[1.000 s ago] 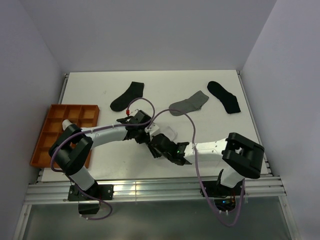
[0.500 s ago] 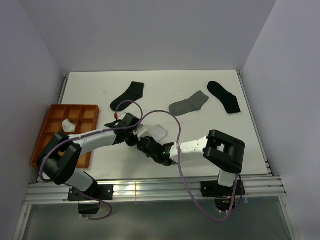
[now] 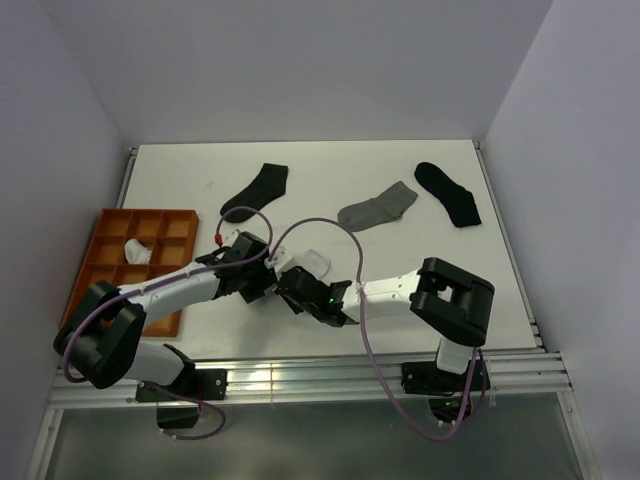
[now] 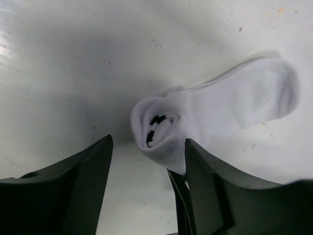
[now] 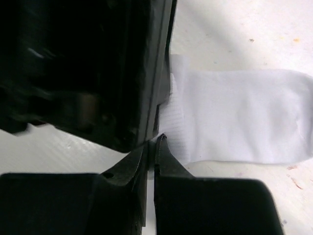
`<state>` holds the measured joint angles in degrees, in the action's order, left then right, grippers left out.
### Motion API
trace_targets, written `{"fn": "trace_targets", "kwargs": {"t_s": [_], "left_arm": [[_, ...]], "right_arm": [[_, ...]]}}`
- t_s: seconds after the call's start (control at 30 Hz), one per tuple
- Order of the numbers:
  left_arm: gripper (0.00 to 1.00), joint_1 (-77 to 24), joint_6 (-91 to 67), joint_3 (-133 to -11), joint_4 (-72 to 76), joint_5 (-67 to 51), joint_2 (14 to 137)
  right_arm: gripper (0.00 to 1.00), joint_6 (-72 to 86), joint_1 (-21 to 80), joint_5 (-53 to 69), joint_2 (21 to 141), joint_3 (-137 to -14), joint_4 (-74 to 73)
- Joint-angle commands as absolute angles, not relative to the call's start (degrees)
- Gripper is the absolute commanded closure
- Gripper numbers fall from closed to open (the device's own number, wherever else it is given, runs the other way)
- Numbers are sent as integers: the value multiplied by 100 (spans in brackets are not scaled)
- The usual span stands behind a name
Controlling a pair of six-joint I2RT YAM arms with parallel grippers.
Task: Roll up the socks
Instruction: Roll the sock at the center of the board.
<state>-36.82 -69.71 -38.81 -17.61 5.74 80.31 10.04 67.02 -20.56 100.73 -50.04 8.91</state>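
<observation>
On the table [image 3: 330, 165], white sock [image 4: 215, 112] half rolled, black marks inside coil

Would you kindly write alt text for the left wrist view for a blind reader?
A white sock, rolled at its near end with black marks inside the roll, lies on the white table at the tips of the open left gripper.

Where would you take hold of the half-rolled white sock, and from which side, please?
Grip the white sock at its rolled end, coming from the left arm's side with jaws straddling the coil: that is the thick part; the flat toe would likely slip.
</observation>
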Motion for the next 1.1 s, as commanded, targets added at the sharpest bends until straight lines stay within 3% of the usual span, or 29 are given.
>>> {"fn": "trace_targets", "kwargs": {"t_s": [0.0, 0.13, 0.5, 0.7, 1.07], "left_arm": [[32, -3578, -7128, -3867, -1819, 737, 7560], [25, -3507, -7277, -3683, -1653, 957, 7094], [24, -3533, -7198, -2813, -486, 668, 6443], [25, -3779, -7084, -2725, -53, 519, 6618], [28, -4096, -6855, -3014, 536, 448, 7514]], "right_arm": [[100, 1327, 6496, -549, 9968, -4519, 447], [100, 1467, 6013, 420, 9695, -4290, 685], [100, 2345, 4123, 3566, 10326, -4122, 1089], [100, 3530, 3279, 4946, 10880, -3815, 2266], [100, 3832, 3041, 5027, 11338, -3893, 2347]]}}
